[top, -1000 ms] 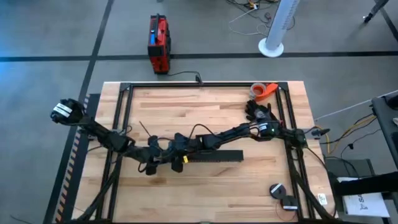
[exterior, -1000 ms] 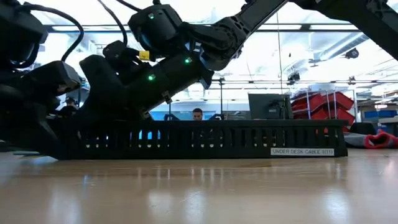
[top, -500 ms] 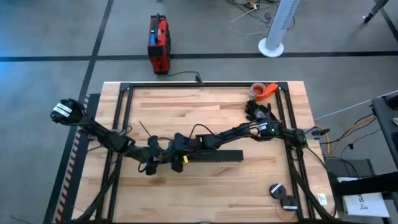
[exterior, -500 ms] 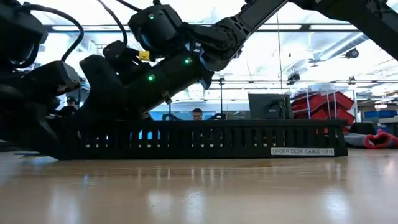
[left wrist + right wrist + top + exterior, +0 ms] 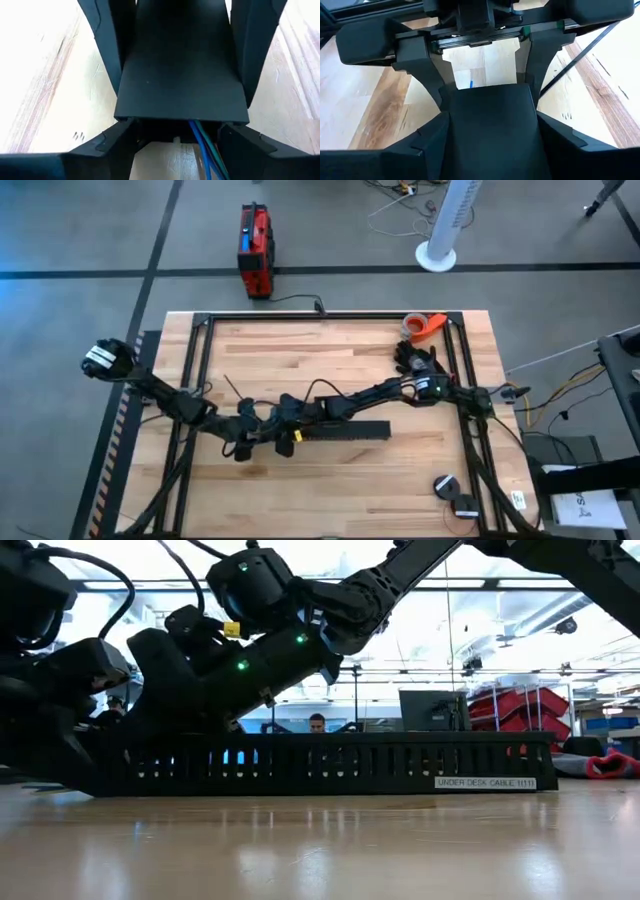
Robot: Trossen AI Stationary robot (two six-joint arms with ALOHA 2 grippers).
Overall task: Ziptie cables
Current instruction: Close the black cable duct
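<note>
One hand clamps rail point(image 5: 345, 431) holding cables point(image 5: 206, 150)

Blue and green cables point(image 5: 204, 150) run out from under a black rail's point(image 5: 182, 75) end.

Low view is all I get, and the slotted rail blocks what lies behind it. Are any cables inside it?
Observer: Yes. The left wrist view shows blue and green cables coming out of the black rail at its end, by the left pincer.
Operator: Where is the right pincer?
Observer: From above, the right pincer is at that same rail end, facing the left one.
Operator: Anything else on the table?
Observer: An orange tape roll at the far right corner of the table.
</note>
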